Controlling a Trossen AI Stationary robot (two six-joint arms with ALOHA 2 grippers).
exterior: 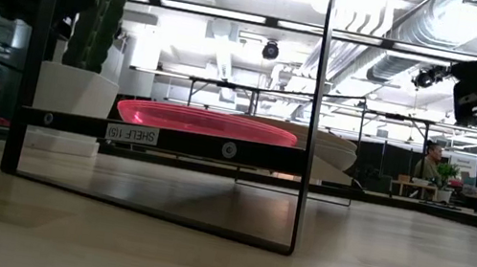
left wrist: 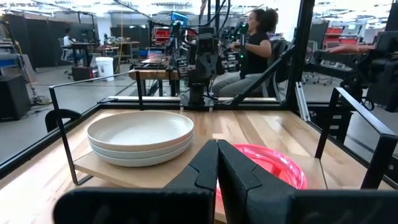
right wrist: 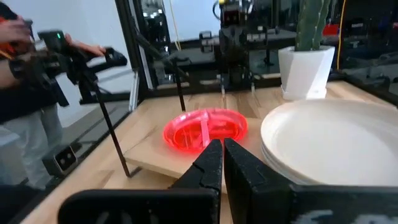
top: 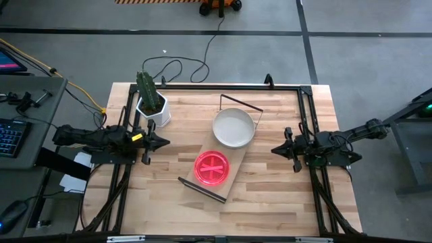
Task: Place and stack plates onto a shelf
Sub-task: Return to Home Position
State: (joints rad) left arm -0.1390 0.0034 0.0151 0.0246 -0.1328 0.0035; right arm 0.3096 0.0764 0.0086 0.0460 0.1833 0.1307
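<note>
The wooden shelf (top: 229,162) lies slantwise mid-table, with black wire frames at its ends. A stack of white plates (top: 234,127) rests on its far part, and a stack of pink plates (top: 212,167) on its near part. Both stacks show in the left wrist view, white (left wrist: 140,135) and pink (left wrist: 280,165), and in the right wrist view, white (right wrist: 336,140) and pink (right wrist: 205,129). My left gripper (top: 164,142) is shut and empty, above the table's left side. My right gripper (top: 275,150) is shut and empty, above the right side.
A white pot with a green cactus (top: 152,101) stands at the table's far left, close to my left gripper. A black frame (top: 223,86) runs round the table's edges. People sit at benches beyond the table (left wrist: 255,43).
</note>
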